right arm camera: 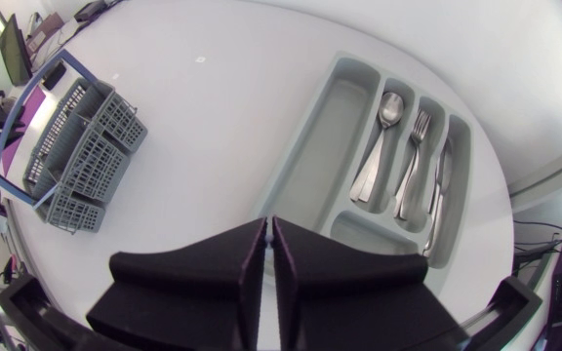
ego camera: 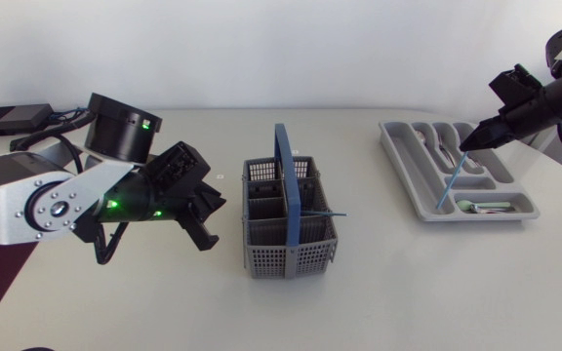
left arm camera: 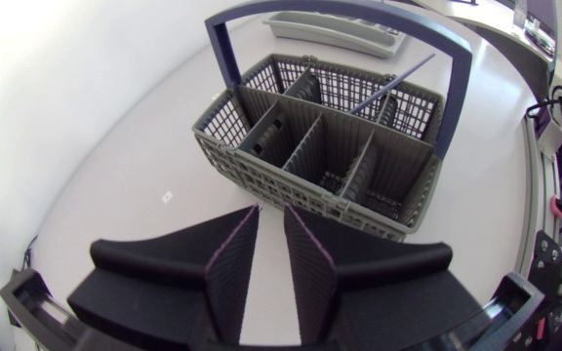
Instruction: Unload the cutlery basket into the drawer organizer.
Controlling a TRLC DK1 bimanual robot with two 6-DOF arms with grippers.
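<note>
Left gripper (left arm camera: 269,213), slightly open and empty, hovers beside the basket (ego camera: 281,258), where one blue rod (ego camera: 325,213) lies. Right gripper (ego camera: 464,146) pinches a second rod (ego camera: 446,185) slanted over the organizer (ego camera: 401,161); released so, it may land across dividers

A white table (ego camera: 408,283) carries a grey cutlery basket (ego camera: 266,258). Its walls are an open grid of small squares, and a blue handle (ego camera: 282,175) arches over it. A thin blue utensil (ego camera: 326,213) rests in the basket. The drawer organizer (ego camera: 405,180) is pale grey, with shiny silver cutlery (right arm camera: 386,127) and a pale green piece (ego camera: 494,206) inside. The matte black right gripper (ego camera: 466,146) holds a light blue stick (ego camera: 449,183). The left gripper (left arm camera: 270,219) is also matte black, on a silver-grey left arm (ego camera: 18,200) dotted with small green lights (ego camera: 112,204).
</note>
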